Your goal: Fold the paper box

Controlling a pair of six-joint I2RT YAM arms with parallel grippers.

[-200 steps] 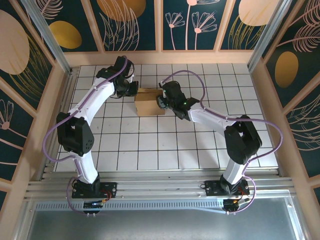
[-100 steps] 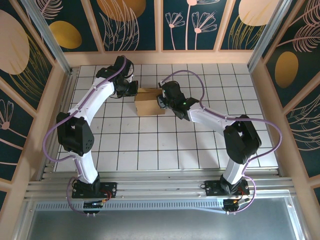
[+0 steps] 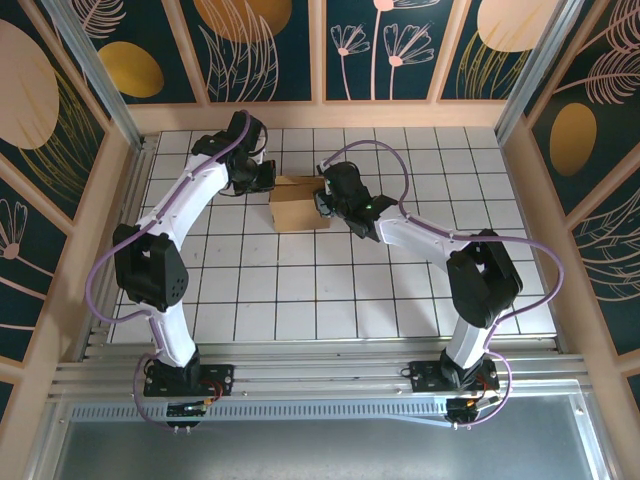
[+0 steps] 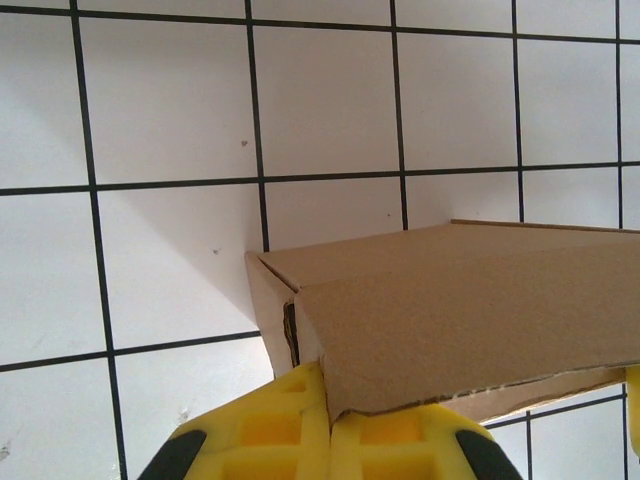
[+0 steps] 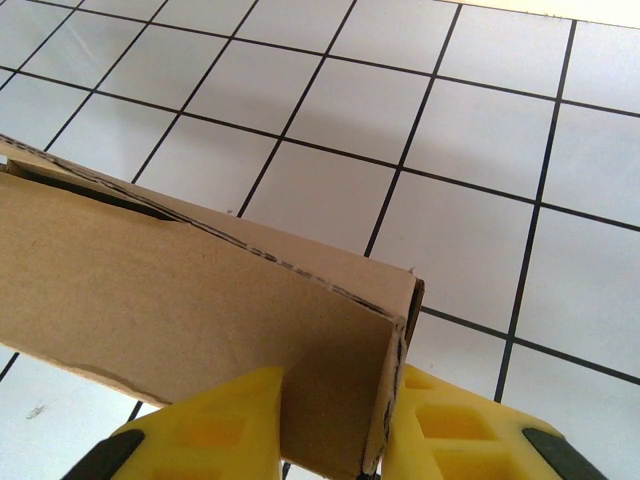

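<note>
Tiled table [image 3: 400, 300] bears paper box [image 3: 297, 211], left hand [image 3: 266, 179] and right hand [image 3: 322, 201] gripping it.

This looks like a robot laboratory cell: a white table [image 3: 400, 300] with a black grid, closed in by a wooden frame [image 3: 320, 113] with dark panels [image 3: 268, 60] of painted leaves, and aluminium rails [image 3: 320, 373] that carry the left arm [image 3: 185, 205] and the right arm [image 3: 420, 236]

Tiled table [image 3: 330, 290] open to me from my bases up to the box [image 3: 297, 210], which blocks the way between my left gripper [image 3: 267, 179] and right gripper [image 3: 322, 202]; back wall [image 3: 320, 115] near behind.
</note>
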